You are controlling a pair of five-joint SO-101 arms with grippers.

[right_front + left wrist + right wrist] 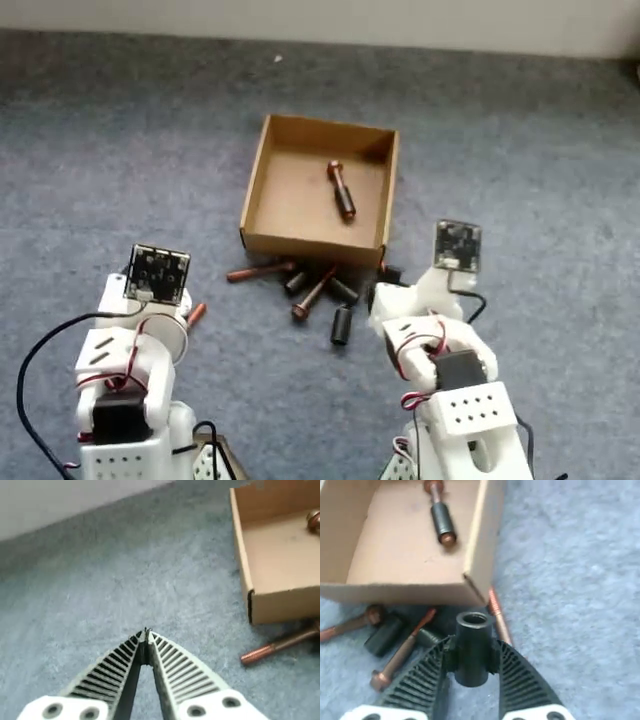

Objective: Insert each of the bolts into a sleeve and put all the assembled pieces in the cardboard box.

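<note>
Now | grey-blue carpet [540, 140], pale wall [400, 18] behind | left jaws closed, empty | right jaws clamp sleeve [471, 650]

Bolt [496, 611] lower end behind R end effector [472, 647] (head unseen), cardboard box [395, 592] past pic edge.

Matt cardboard box [310, 246], coppery metal bolts [258, 271]

It looks like a carpeted room in a home or small office, serving as a hobby robotics corner. Grey-blue carpet [120, 150] lies under everything and, beyond the left arm's fingers [107, 672], runs to a plain pale wall [60, 500]. Two white plastic arms [125, 390] carry loose wires [418, 345].
</note>
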